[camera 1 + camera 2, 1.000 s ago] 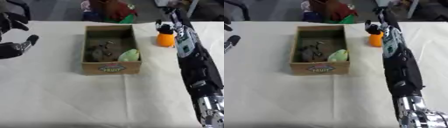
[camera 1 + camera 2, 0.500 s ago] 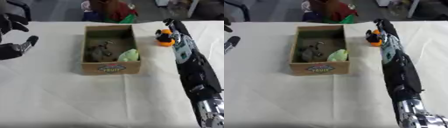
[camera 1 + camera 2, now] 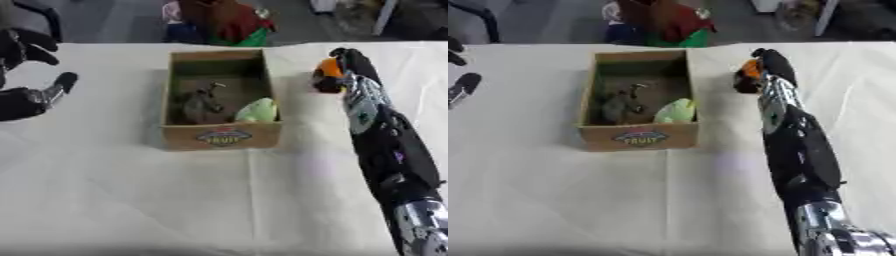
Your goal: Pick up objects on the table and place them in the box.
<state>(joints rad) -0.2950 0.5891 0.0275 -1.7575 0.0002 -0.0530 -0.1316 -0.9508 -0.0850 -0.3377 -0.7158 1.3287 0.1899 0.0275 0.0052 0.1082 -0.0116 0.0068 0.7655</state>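
Table (image 3: 105, 200): right hand (image 3: 343, 65) seemingly grips orange object (image 3: 327, 68).

Lighting: we find it even and fairly bright, diffuse, from overhead. Glare: none on the pale table (image 3: 131, 200). Shadows: soft, inside the box (image 3: 221, 95) and beside the right arm (image 3: 798, 150). Focus: we see both views soft throughout, with fine detail smeared.
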